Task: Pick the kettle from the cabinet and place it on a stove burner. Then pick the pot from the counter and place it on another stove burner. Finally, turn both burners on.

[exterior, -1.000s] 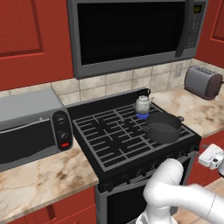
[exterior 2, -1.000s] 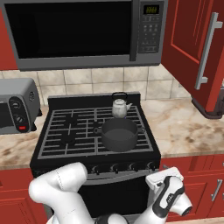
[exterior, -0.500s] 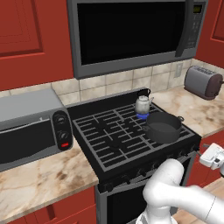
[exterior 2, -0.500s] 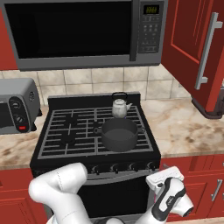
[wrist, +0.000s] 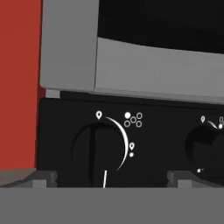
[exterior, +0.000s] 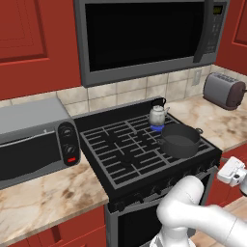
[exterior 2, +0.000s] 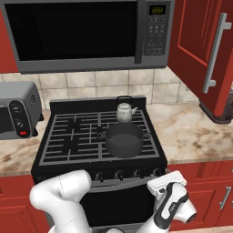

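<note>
The small silvery kettle (exterior: 157, 115) (exterior 2: 124, 112) stands on the rear right burner, and a blue flame (exterior: 155, 128) shows under it. Just in front, the dark pot (exterior: 179, 140) (exterior 2: 124, 139) sits on the front right burner of the black stove (exterior 2: 68, 141). My gripper (wrist: 112, 177) is open and hangs low in front of the stove's right end (exterior 2: 166, 182). Its fingertips (wrist: 43, 177) straddle a black knob (wrist: 97, 148) on the front panel without touching it. A second knob (wrist: 208, 146) lies beside it.
The red wall cabinet's door (exterior 2: 200, 45) stands open over the marbled counter (exterior 2: 191, 132) on the right. A chrome toaster (exterior: 222, 90) sits at the back right, a grey toaster oven (exterior: 34, 140) left of the stove, and a microwave (exterior 2: 86, 32) above it.
</note>
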